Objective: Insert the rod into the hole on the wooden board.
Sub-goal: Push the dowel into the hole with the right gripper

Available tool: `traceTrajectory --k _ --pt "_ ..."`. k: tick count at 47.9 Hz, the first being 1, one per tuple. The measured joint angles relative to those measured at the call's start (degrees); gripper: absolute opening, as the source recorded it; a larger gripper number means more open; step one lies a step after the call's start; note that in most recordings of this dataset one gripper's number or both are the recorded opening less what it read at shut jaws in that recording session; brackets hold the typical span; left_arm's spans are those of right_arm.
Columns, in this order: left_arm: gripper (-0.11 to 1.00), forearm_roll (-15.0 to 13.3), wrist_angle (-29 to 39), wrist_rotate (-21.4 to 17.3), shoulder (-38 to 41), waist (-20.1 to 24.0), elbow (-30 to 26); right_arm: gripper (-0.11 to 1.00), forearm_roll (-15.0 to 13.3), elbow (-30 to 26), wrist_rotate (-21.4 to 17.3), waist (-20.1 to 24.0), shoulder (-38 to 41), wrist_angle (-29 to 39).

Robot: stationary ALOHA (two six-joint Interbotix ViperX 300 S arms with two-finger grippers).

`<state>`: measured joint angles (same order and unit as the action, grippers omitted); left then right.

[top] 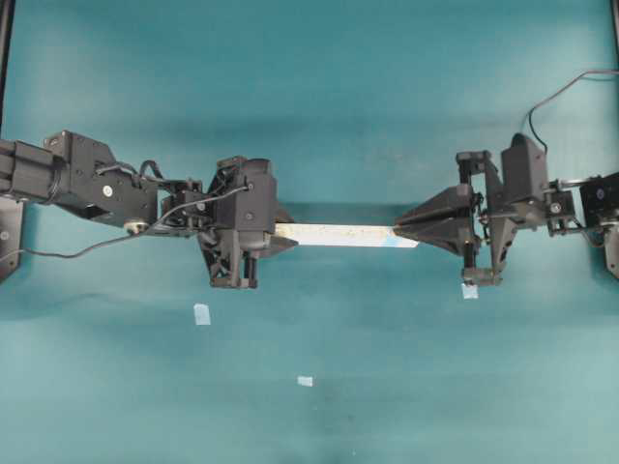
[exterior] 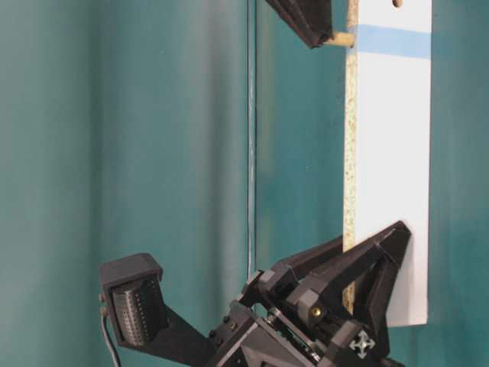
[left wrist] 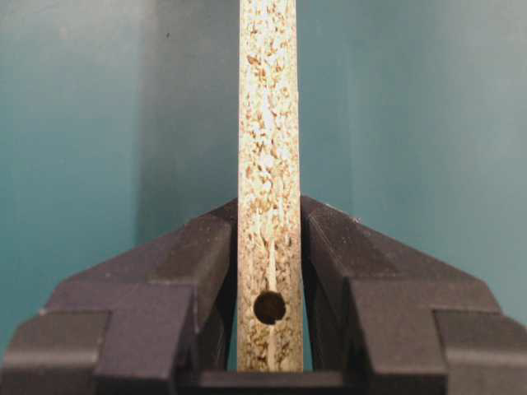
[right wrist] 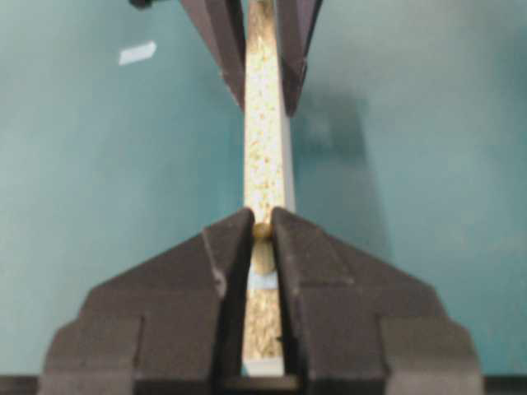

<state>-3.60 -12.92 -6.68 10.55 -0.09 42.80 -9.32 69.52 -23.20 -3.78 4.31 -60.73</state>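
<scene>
While the left gripper (left wrist: 270, 271) clamps one end of the wooden board (left wrist: 268, 148), the left wrist view shows both fingers pressed flat on the board's two faces, speckled chipboard edge facing the camera. A dark round hole with no blue patch sits in that edge between the fingers (left wrist: 198, 271).

Overhead, the board (top: 334, 234) runs level between the two arms above the teal tabletop (top: 309, 87), held on edge. Left gripper (top: 280, 235) has the left end; right gripper (top: 401, 232) meets the right end, near the light-blue patch (top: 392, 244).

Right gripper (right wrist: 262, 239) is clenched on the rod (right wrist: 263, 247), a short cream dowel pinched between its fingertips. In the right wrist view the rod tip sits right on the board's speckled edge, with the blue patch (right wrist: 262, 282) just beside it.

Table-level view: rod (exterior: 340, 39) sticks out of the right gripper (exterior: 325, 38), tip touching the board's edge level with the blue band (exterior: 393, 41). The hole itself is not visible there; cannot tell how far the rod is in.

Pale tape squares (top: 202, 313) lie on the tabletop, well apart from the board.
</scene>
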Motion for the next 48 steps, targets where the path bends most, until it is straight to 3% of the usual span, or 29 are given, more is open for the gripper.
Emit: traceTrajectory --k 23,48 --pt "0.32 -0.09 0.09 1.05 0.0 -0.09 0.0 0.1 0.35 0.09 0.0 0.97 -0.09 1.32" --pt "0.32 -0.09 0.62 1.58 0.09 -0.09 -0.26 0.1 0.35 -2.02 0.09 1.14 -0.53 10.55"
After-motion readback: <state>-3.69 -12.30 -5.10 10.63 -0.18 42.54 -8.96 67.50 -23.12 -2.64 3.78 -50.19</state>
